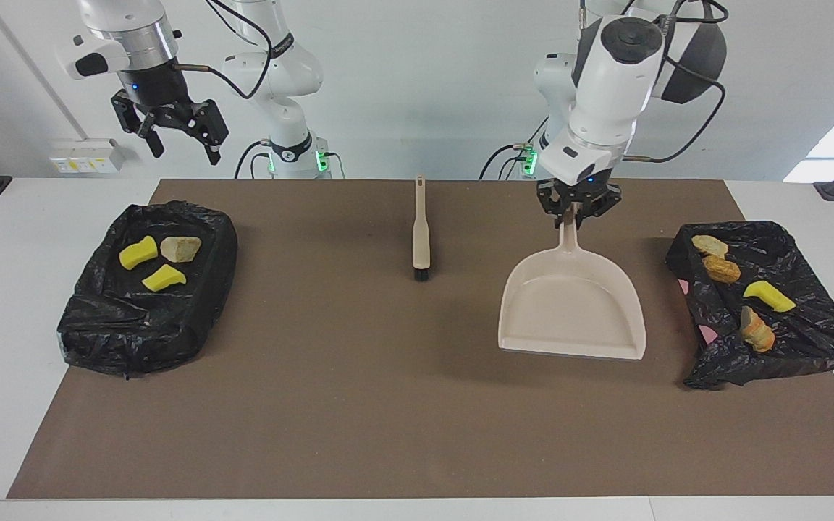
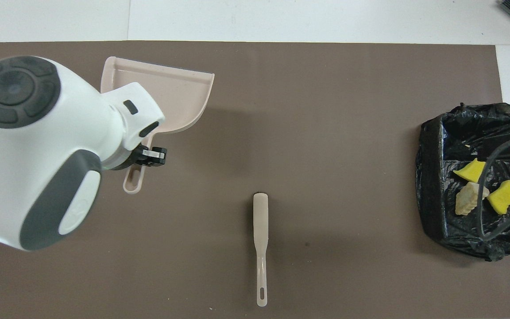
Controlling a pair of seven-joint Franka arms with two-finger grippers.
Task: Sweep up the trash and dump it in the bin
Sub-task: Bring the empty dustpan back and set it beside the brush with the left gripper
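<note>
Facing view: left gripper (image 1: 578,214) clenched on the dustpan (image 1: 573,307) handle, pan flat, empty. Right gripper (image 1: 178,141) released, waiting above one bin (image 1: 135,318). Trash (image 1: 163,262) already sits in both bins. Overhead view: brush (image 2: 260,239) lies untouched mid-table.

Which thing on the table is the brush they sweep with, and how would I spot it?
Start from the big brown mat covering the white table and look to its middle, between the two black bag-lined bins. There lies the slim beige plastic hand brush, with short black bristles at the end away from the robots. Unlike the wide, flat beige dustpan beside it, it is a narrow stick that no gripper touches.
</note>
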